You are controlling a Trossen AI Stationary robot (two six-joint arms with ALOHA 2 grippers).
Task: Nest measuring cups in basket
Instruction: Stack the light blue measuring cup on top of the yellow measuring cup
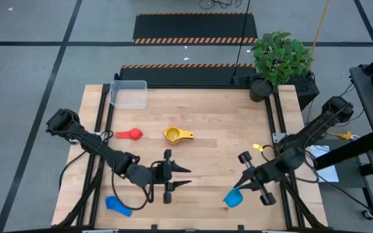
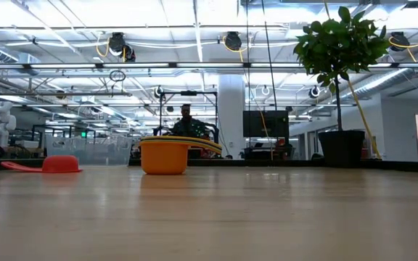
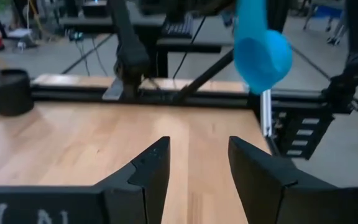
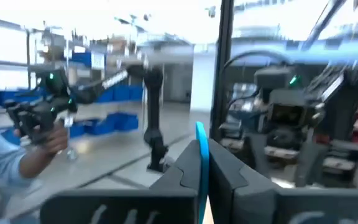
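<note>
Gripping a light blue cup (image 1: 233,198) by its thin handle, the right gripper (image 1: 246,183) hangs above the near right part of the table (image 1: 219,155), its jaws pressed flat together on the handle so the bowl dangles free below; that hold probably keeps the bowl clear for lowering into another cup. The left gripper (image 1: 185,176) hovers over the near middle of the table with its jaws partly open and nothing between them, pointed toward the right arm, likely waiting its turn. A second light blue cup (image 1: 117,205) lies at the near left edge, the red cup (image 1: 131,134) and yellow cup (image 1: 176,134) sit mid-table well apart, and the clear basket (image 1: 129,92) stands at the far left corner, apparently without cups yet.
</note>
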